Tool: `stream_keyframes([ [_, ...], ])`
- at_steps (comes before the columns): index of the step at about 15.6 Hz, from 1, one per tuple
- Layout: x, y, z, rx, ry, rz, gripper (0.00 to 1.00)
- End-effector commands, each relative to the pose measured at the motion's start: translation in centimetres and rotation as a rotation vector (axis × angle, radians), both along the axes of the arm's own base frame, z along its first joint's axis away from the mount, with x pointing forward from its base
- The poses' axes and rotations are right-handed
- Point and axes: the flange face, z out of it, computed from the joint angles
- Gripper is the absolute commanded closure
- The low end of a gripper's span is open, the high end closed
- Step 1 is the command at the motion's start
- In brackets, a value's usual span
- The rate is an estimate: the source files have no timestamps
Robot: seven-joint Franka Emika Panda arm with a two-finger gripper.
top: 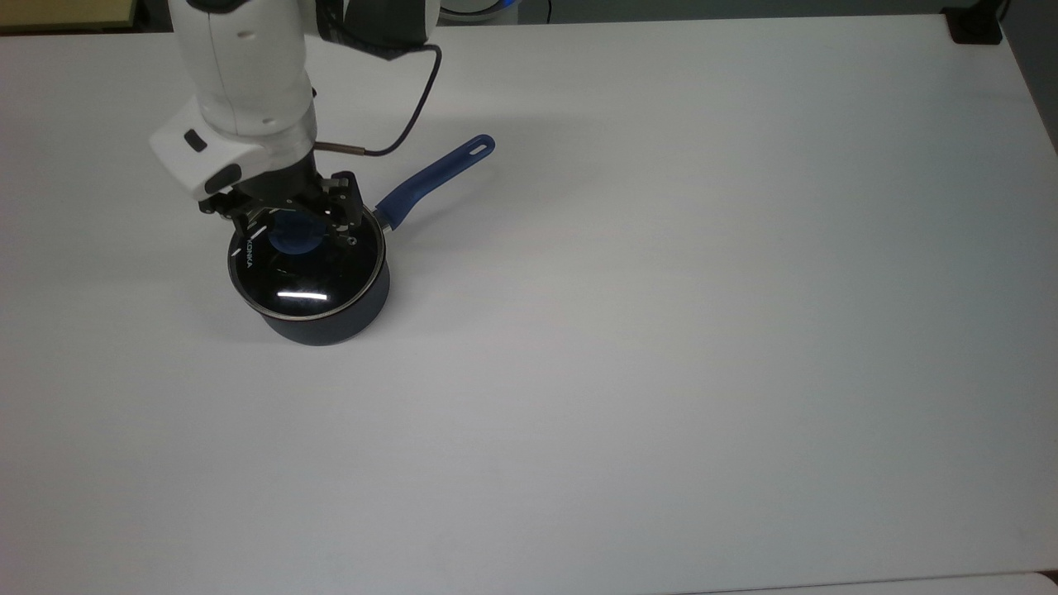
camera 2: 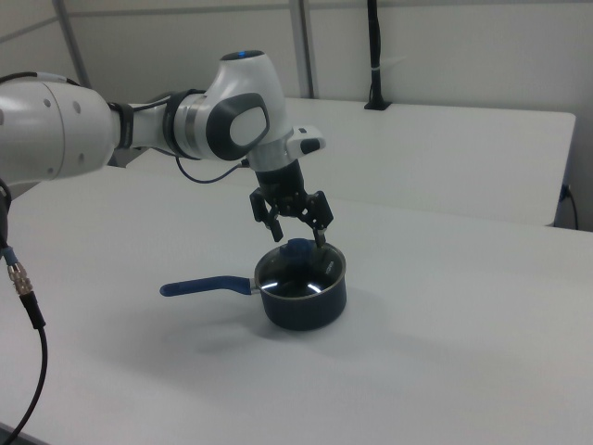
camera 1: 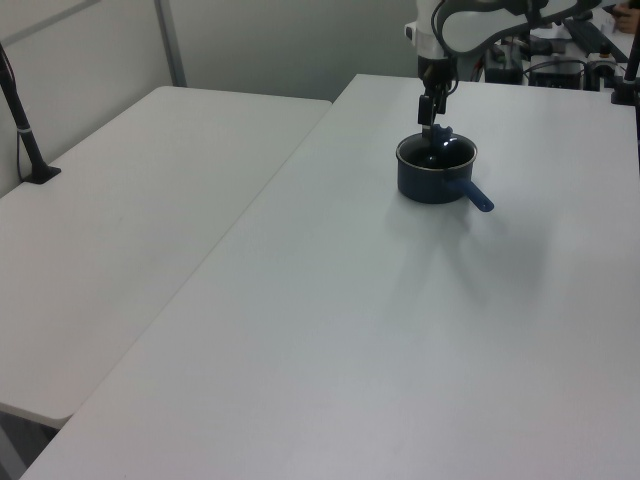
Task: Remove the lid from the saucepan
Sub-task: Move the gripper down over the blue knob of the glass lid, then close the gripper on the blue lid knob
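The saucepan point(top: 331, 324) is a small dark pot on the white table, and its long blue handle point(top: 434, 175) points to the top view's upper right. The glass lid point(top: 307, 283) sits flat on it, with a blue knob point(top: 291, 240) at its centre. My gripper point(top: 296, 227) is open and points down over the lid, one finger on each side of the knob. In the right view the gripper point(camera 2: 298, 234) hangs just above the knob point(camera 2: 298, 247) and the saucepan point(camera 2: 306, 306). In the left view the gripper point(camera 1: 430, 118) stands over the saucepan point(camera 1: 432, 178).
A black cable point(top: 413, 107) loops from my wrist above the handle. A dark object point(top: 975, 25) sits at the table's far right corner in the top view. In the left view a second table point(camera 1: 130, 200) adjoins on the left, carrying a black post point(camera 1: 25, 120).
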Motion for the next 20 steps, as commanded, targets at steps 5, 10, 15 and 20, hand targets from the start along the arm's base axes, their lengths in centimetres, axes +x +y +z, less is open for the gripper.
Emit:
stream_keyframes([
  [5,0.1,-0.6,-1.3,0.004,0.013,0.039,0.00],
  [10,-0.1,-0.8,-1.3,0.004,0.027,0.048,0.07],
  [15,-0.3,-0.8,-1.3,0.007,0.030,0.038,0.18],
  [20,-0.3,0.3,-1.3,0.010,0.034,0.026,0.27],
])
